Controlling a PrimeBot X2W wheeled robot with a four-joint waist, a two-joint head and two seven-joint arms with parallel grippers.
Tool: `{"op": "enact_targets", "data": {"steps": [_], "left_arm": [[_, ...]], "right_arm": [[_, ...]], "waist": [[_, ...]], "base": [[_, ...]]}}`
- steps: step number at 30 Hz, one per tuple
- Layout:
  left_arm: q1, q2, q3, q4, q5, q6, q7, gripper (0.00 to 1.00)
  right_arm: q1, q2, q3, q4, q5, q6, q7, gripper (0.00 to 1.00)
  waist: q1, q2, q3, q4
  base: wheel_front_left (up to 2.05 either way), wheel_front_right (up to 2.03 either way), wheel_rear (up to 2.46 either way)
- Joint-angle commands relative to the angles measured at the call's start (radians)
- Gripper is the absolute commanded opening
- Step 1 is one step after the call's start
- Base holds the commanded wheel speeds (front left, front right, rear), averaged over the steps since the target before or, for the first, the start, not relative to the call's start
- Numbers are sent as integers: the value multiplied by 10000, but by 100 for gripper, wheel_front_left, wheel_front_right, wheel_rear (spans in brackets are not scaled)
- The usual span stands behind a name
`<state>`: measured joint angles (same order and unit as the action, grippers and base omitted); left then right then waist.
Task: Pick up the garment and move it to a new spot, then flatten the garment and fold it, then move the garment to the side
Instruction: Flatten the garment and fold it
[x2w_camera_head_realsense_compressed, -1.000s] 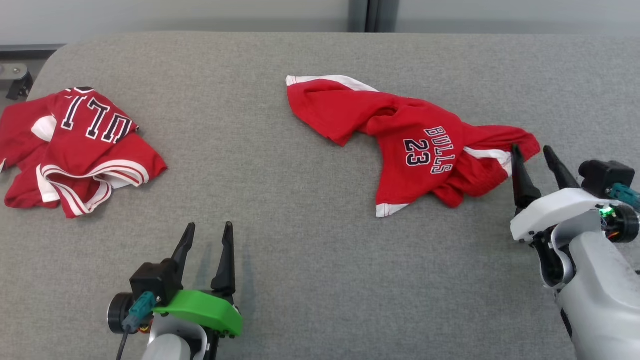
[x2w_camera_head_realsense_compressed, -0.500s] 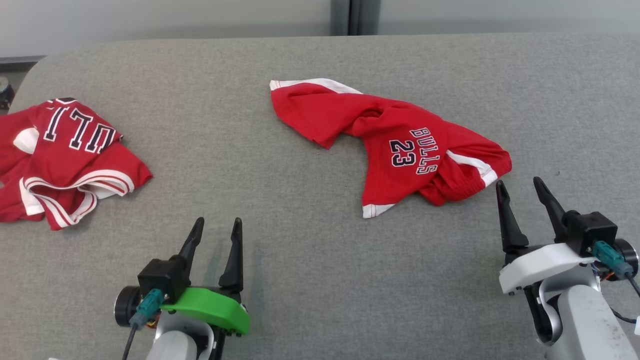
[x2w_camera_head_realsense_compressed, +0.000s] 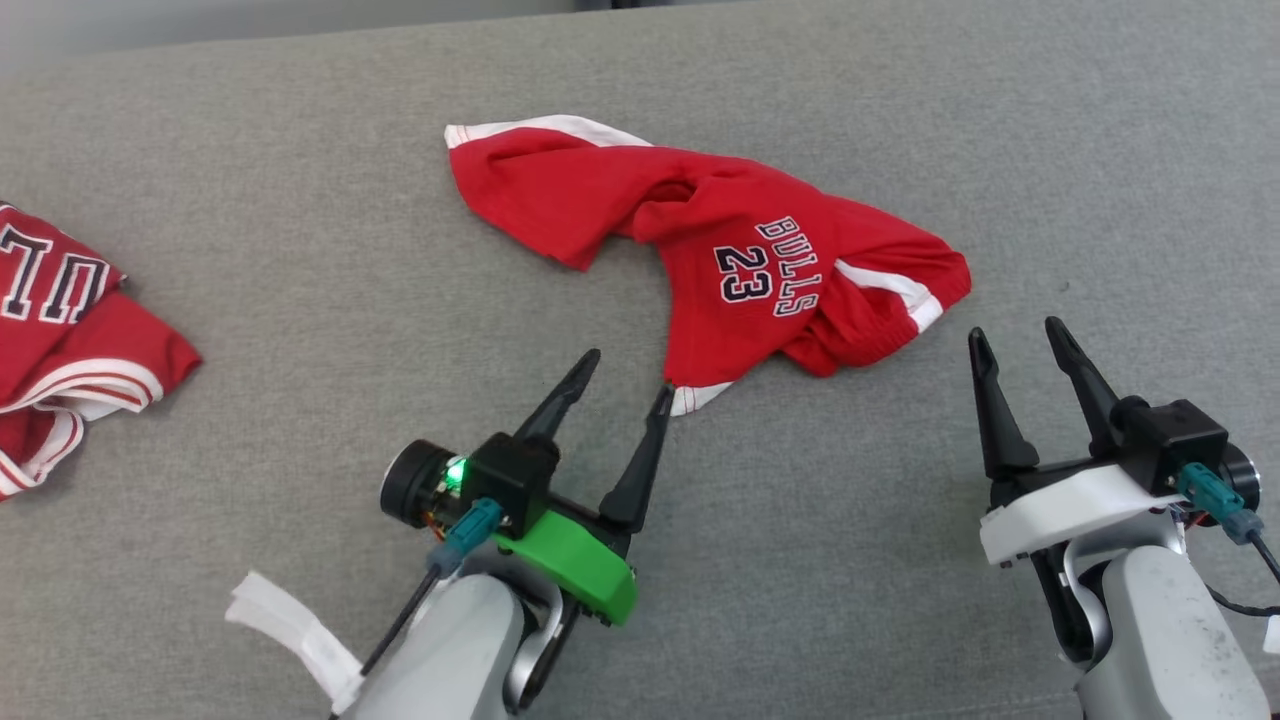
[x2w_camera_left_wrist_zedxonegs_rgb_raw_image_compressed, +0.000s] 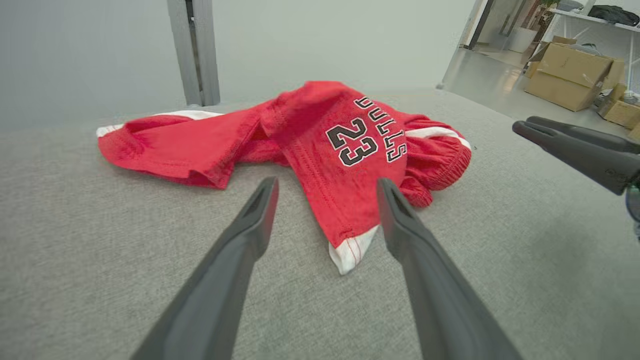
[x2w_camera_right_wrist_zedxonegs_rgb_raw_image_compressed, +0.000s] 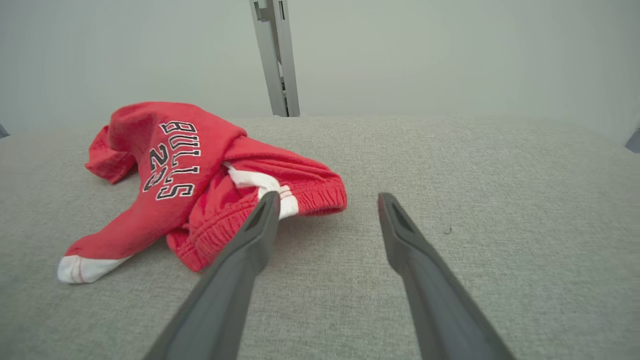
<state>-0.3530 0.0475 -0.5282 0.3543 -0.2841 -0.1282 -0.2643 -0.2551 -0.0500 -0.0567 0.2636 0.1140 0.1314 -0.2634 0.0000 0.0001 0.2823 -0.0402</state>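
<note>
cardboard boxes (x2w_camera_left_wrist_zedxonegs_rgb_raw_image_compressed: 570, 75) beyond, contents unseen, crumpled red shorts (x2w_camera_head_realsense_compressed: 740, 260) mid grey padded surface (x2w_camera_head_realsense_compressed: 300, 250), left gripper (x2w_camera_head_realsense_compressed: 631, 370) spread wide, empty, at their white hem corner, right gripper (x2w_camera_head_realsense_compressed: 1011, 327) spread wide, empty, near the waistband, another red garment (x2w_camera_head_realsense_compressed: 60, 330) far left

- Left gripper (x2w_camera_head_realsense_compressed: 631, 370), lower centre of the head view: two long tapered black fingers, bright green mount (x2w_camera_head_realsense_compressed: 575, 565), teal connector (x2w_camera_head_realsense_compressed: 468, 530) with a dark cable.
- Right gripper (x2w_camera_head_realsense_compressed: 1011, 327), lower right: same fingers, white mount (x2w_camera_head_realsense_compressed: 1060, 512).
- White tape (x2w_camera_head_realsense_compressed: 290, 625) on the pale grey left forearm (x2w_camera_head_realsense_compressed: 450, 650).
</note>
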Motion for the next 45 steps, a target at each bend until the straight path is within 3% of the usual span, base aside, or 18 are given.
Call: {"op": "enact_targets", "data": {"steps": [1, 7, 15, 16, 17, 19, 20, 25, 31, 36, 40, 45], "left_arm": [[-358, 72, -246, 236, -89, -39, -1, 100], [-963, 86, -924, 1485, -572, -36, 3, 100], [-1134, 319, -1356, 2253, -1203, -38, 15, 100], [-1189, 329, -1362, 2252, -1255, -38, 16, 87], [-1254, 337, -1360, 2214, -1257, -38, 16, 67], [-1325, 348, -1343, 2063, -1259, -38, 9, 8], [-1333, 357, -1369, 2052, -1294, -38, 9, 0], [-1551, 362, -1291, 1399, -1246, -38, 3, 0], [-2235, 560, -1267, -671, -1432, -39, -2, 0], [-4128, 1232, -1766, -2165, -1464, -39, 0, 0], [-6023, 1666, -2264, -2480, -1658, -37, -2, 0], [-7520, 1357, -2279, -2168, -2589, -25, 252, 0]], "right_arm": [[-112, -24, 13, -73, 62, -14, -17, 100], [-225, -23, -5, -159, 168, -14, -18, 100], [-237, -23, -142, -227, 141, -14, -18, 100], [-261, -21, -140, -215, 140, -14, -18, 100], [-282, -21, -135, -208, 135, -14, -18, 100], [-337, -23, -113, -169, 144, -14, -18, 100], [-375, -21, -88, -158, 153, -14, -18, 100], [-367, -25, -125, -96, 180, -14, -18, 100], [-104, -24, -279, 67, 326, -14, -18, 100], [132, -25, -295, 271, 469, -14, -18, 100], [284, -25, -245, 411, 608, -14, -18, 100], [424, -26, -147, 539, 817, -14, -18, 100]], "waist": [[0, -1, 551, -546], [0, -1, 953, -959], [0, -1, 1150, -1011], [0, -1, 1160, -992], [0, -1, 1166, -974], [0, -1, 1167, -936], [0, -1, 1153, -922], [0, -1, 983, -797], [0, -1, 471, -449], [0, -1, -127, -171], [0, -1, -472, -49], [0, -1, -738, 15]], "base": [[0, 0, 0], [0, 0, 0], [0, 0, 0], [0, 0, 0], [0, 0, 0], [0, 0, 0], [0, 0, 0], [0, 0, 0], [0, 0, 0], [0, 0, 0], [0, 0, 0], [0, 0, 0]]}}
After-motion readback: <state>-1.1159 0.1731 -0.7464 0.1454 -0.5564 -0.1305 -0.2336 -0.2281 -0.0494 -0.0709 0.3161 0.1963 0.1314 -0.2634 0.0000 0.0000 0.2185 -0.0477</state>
